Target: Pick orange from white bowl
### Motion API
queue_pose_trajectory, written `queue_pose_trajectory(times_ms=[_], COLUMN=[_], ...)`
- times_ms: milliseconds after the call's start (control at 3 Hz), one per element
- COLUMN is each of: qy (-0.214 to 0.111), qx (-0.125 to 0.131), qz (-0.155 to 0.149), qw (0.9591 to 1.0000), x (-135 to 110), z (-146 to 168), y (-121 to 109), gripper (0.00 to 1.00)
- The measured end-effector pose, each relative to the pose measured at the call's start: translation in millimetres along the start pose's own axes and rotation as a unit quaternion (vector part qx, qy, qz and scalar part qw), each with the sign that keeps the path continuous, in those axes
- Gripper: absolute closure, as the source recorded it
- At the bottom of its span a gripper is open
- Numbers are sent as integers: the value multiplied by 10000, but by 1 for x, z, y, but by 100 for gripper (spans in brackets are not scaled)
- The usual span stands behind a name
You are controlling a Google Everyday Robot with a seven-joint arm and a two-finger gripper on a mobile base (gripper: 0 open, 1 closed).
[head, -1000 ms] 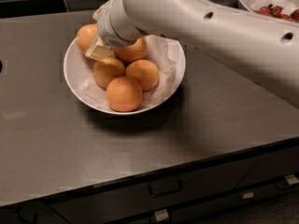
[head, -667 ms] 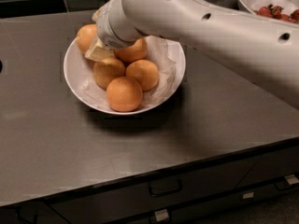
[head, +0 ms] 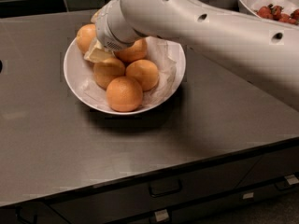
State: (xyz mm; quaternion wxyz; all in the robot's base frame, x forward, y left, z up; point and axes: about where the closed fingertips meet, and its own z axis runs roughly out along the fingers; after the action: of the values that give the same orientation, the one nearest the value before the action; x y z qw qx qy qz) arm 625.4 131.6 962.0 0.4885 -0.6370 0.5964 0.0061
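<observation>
The wide white bowl (head: pixel 74 83) with a crumpled paper liner (head: pixel 164 64) sits on the dark counter, left of centre. It holds several oranges: one at the front (head: pixel 124 93), two in the middle (head: pixel 143 73) (head: pixel 108 72), one at the back left (head: pixel 86 36) and one under the arm (head: pixel 132 51). My gripper (head: pixel 97 54) is down in the bowl's back left part, among the oranges, between the back left one and the middle ones. The thick white arm (head: pixel 201 31) reaches in from the upper right and hides the back of the bowl.
A deeper white bowl with red fruit (head: pixel 273 8) stands at the back right corner, partly behind the arm. The counter (head: pixel 56 143) has its front edge near the bottom, with drawers and handles (head: pixel 164 188) below it. A dark wall runs along the back.
</observation>
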Motion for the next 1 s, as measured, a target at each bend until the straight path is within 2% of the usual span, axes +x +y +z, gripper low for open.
queue_pose_trajectory(times_ms=[667, 1000], qy=[33, 61], qx=[-150, -214], qz=[23, 28], qw=[9999, 9997], x=[4, 5], z=[12, 17], y=[4, 5], gripper=[41, 49])
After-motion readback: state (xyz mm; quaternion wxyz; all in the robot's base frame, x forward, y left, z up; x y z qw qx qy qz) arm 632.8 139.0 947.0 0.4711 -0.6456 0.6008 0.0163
